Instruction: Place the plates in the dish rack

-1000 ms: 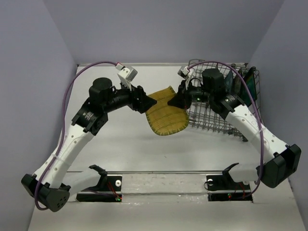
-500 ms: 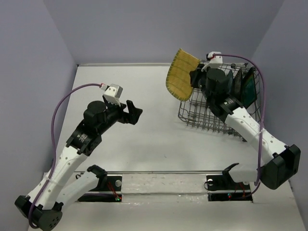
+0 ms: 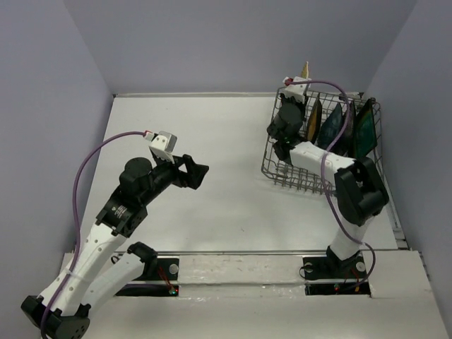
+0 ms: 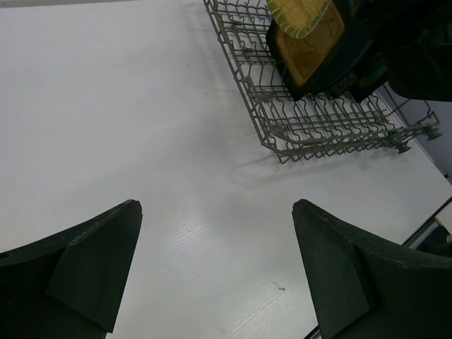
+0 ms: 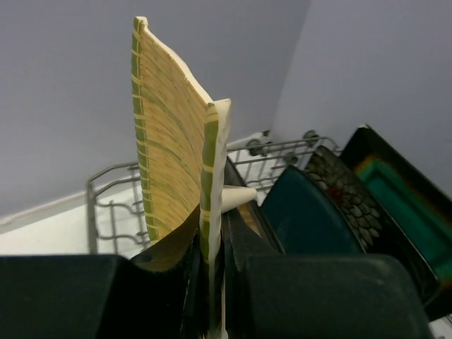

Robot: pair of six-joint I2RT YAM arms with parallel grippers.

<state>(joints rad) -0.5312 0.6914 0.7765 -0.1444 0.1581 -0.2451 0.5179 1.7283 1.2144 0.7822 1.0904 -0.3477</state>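
Left gripper [image 4: 215, 206]: spread wide above white table [image 4: 141, 106].
Right gripper [image 5: 213, 236]: pinched yellow-tan gridded squarish plate [image 5: 166, 141] upright over grey wire dish rack [image 3: 300, 182], far-right corner.

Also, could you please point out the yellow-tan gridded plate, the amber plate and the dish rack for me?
yellow-tan gridded plate [image 5: 169, 141]: right wrist view, its ribbed face.
amber plate [image 4: 307, 46]: left wrist view, its amber centre.
dish rack [image 4: 318, 116]: left wrist view, its bare wire floor.
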